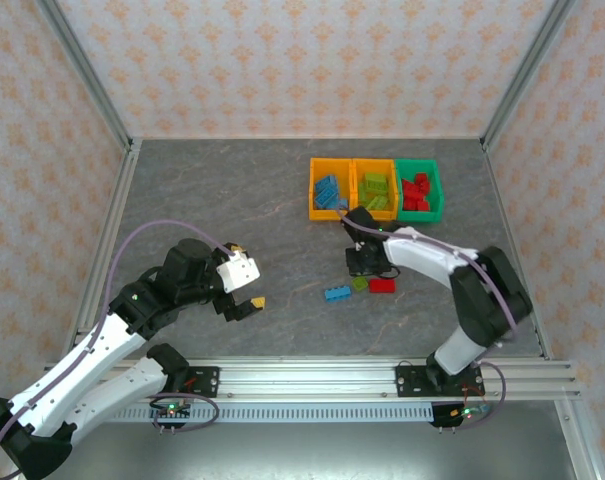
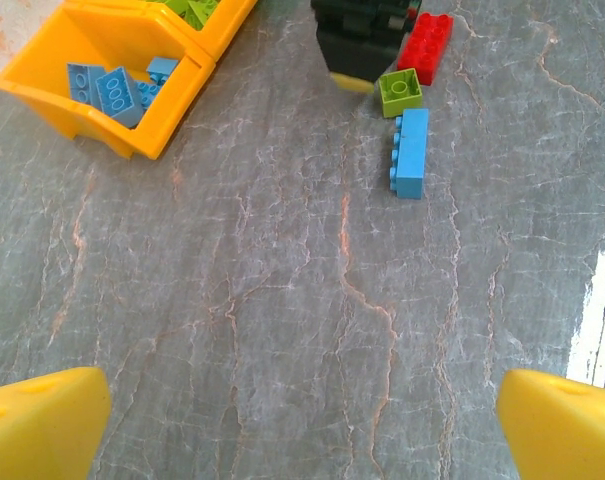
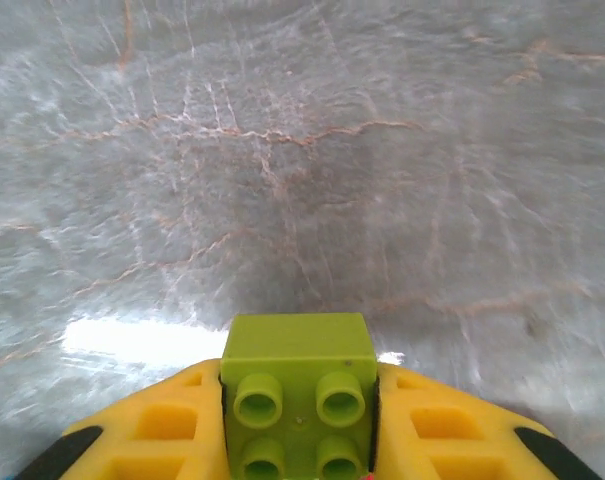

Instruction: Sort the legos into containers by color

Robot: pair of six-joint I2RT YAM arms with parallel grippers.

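Your right pincer pinched a lime green brick, a glossy, squarish plastic block with four round studs. Its flanks were pressed against the yellow, pocketed pads. It sat close over the bench, a grey, stone-look surface run through with pale and rusty veins.

Just beside that pincer, a long blue brick on its side and a red brick, studs up, lay on the bench, slightly apart.

Behind them, three smooth, open-topped rectangular bins stood side by side, walls touching. The left orange-yellow bin held blue bricks, the middle orange-yellow bin held lime ones, and the green bin held red ones.

Your left pincer was spread wide with nothing between its blunt yellow tips, well apart from the bins.
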